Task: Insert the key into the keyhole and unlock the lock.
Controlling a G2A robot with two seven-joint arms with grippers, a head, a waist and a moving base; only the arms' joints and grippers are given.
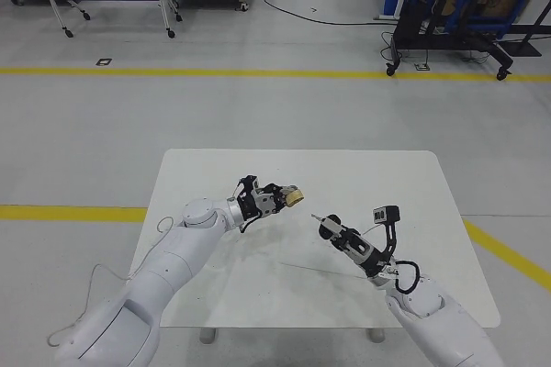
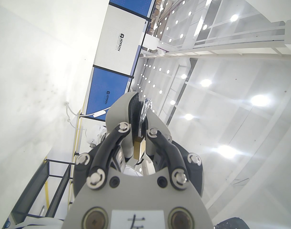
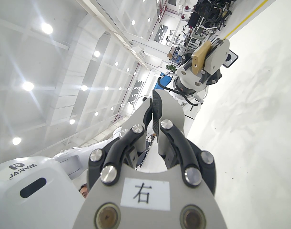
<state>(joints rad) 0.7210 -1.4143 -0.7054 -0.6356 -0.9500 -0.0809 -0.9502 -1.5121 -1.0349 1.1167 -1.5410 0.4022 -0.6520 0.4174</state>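
From above, both arms hang over the white table (image 1: 395, 179). The left gripper (image 1: 284, 195) is clamped on the brass lock (image 1: 294, 195) and holds it off the tabletop, over the middle of the table. The right gripper (image 1: 330, 225) sits nearby, pinched shut on the key (image 1: 318, 218), whose thin silvery blade sticks out towards the lock. The two are near each other but apart, with a clear gap between the blade tip and the brass.

In the left wrist view, the left gripper's fingers (image 2: 121, 110) are pressed together on the lock's silver shackle (image 2: 144, 110). The brass body (image 2: 138, 149) sits lower down between the fingers, towards the palm.

In the right wrist view, the right gripper (image 3: 153, 101) has its ribbed pads (image 3: 157, 110) squeezed tight together, and I cannot make out the key between them from this angle. Farther off, the left gripper (image 3: 213, 46) holds the lock (image 3: 200, 57) up with one narrow brass face turned this way. A small dark keyhole (image 3: 195, 65) shows near that face's lower end, and the table stretches out beside it.
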